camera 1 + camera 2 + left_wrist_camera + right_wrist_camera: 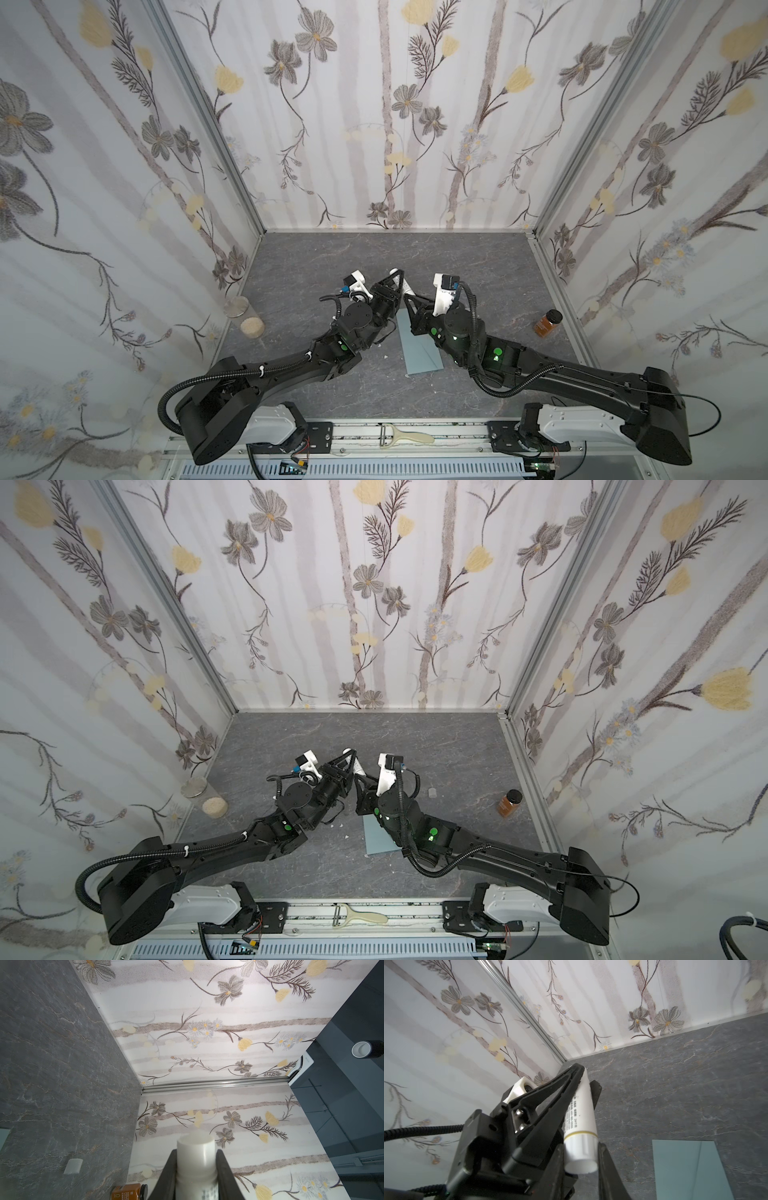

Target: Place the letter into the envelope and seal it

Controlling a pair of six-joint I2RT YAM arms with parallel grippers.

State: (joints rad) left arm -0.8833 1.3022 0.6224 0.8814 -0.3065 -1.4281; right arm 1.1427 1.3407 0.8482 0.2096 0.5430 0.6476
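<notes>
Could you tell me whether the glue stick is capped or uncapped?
Uncapped, apparently: a small white cap lies on the table, apart from the glue stick.

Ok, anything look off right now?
Small white scraps lie on the table beside the envelope. The cap lies loose, apart from the glue stick that the left tool and right tool both grip. A stray peeler sits on the front rail.

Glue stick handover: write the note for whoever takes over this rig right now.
Left claw: shut on the glue stick, held above the table.
Right claw: shut on the stick's bottom end.
Cap: off, lying on the table. Envelope: flat on the table between the arms.
Letter: not in view, possibly already inside.
Done: stick uncapped. Left: glue the flap, press it shut.
</notes>
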